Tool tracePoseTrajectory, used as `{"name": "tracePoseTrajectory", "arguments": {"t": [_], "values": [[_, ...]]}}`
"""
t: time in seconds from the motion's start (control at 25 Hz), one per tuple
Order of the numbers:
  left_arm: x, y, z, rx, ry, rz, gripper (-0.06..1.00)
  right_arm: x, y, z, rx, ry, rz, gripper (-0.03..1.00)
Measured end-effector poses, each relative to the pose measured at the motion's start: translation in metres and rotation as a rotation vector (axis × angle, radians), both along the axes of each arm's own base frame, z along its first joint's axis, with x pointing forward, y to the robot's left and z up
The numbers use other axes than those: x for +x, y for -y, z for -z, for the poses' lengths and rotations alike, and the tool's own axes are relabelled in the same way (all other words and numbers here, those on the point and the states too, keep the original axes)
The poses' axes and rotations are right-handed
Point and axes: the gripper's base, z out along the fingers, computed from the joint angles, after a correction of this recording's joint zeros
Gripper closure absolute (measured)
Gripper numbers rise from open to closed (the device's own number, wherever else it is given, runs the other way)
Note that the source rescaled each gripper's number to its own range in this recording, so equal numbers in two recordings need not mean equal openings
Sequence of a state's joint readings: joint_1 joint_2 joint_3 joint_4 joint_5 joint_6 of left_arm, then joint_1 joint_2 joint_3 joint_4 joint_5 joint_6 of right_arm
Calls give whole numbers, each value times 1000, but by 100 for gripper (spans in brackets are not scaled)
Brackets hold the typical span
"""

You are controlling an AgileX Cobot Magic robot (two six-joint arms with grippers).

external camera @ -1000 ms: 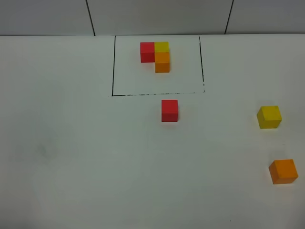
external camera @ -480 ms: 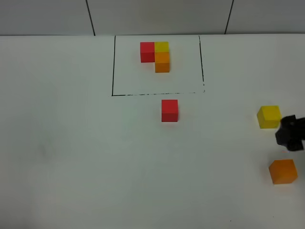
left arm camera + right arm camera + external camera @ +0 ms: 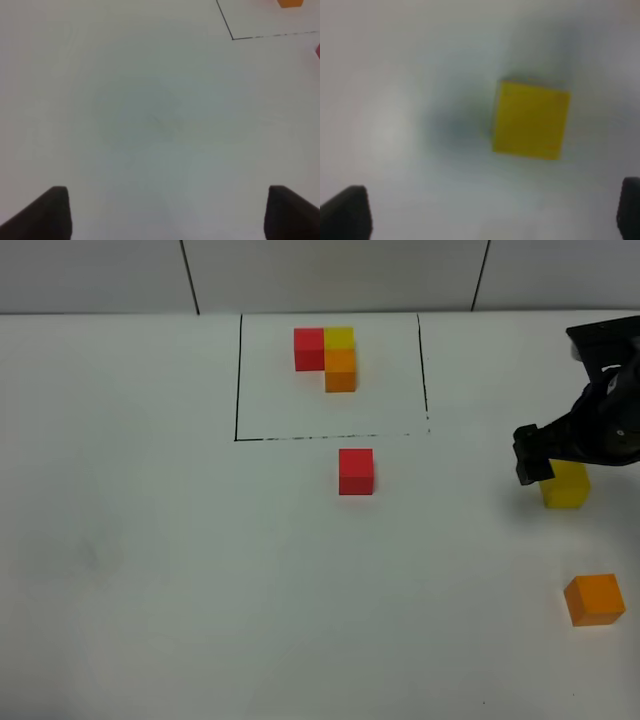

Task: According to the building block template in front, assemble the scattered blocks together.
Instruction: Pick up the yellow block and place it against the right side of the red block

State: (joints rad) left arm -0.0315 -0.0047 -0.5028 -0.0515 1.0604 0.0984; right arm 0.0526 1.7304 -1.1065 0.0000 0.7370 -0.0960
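The right pincer (image 3: 557, 454) hovers over the yellow cube (image 3: 567, 490) at the right side of the tabletop (image 3: 150, 560). Its jaws are spread wide, one to each side, and nothing is between them. The wrist view is blurred, but it shows the cube lying on the surface below, untouched. The left pincer (image 3: 167, 212) is also spread and empty, over bare tabletop.

The red cube (image 3: 356, 471) sits near the middle, just outside the near line of the outline (image 3: 238, 380) that frames the template (image 3: 327, 355). The orange cube (image 3: 595, 599) lies well apart from it by the right edge, nearer the camera than the yellow one.

The cubes look like small, rigid, light blocks with matte faces, so they should not slip or deform under a firm pinch. Being light, one may skid or turn if a single finger reaches it first. The best hold is probably on two opposite side faces, centred, with the jaws squared to the cube's edges. That would keep it aligned for setting flush against the red cube.
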Motion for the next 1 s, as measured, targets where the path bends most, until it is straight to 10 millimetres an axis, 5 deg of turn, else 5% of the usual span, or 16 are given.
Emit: {"name": "tracePoseTrajectory", "arguments": {"t": [0.52,1.0], "values": [[0,0,0,0,0,0,23,23,16,54,15,-102,69,-3],[0,0,0,0,0,0,23,25,28,57,19,-85,104,3]]}}
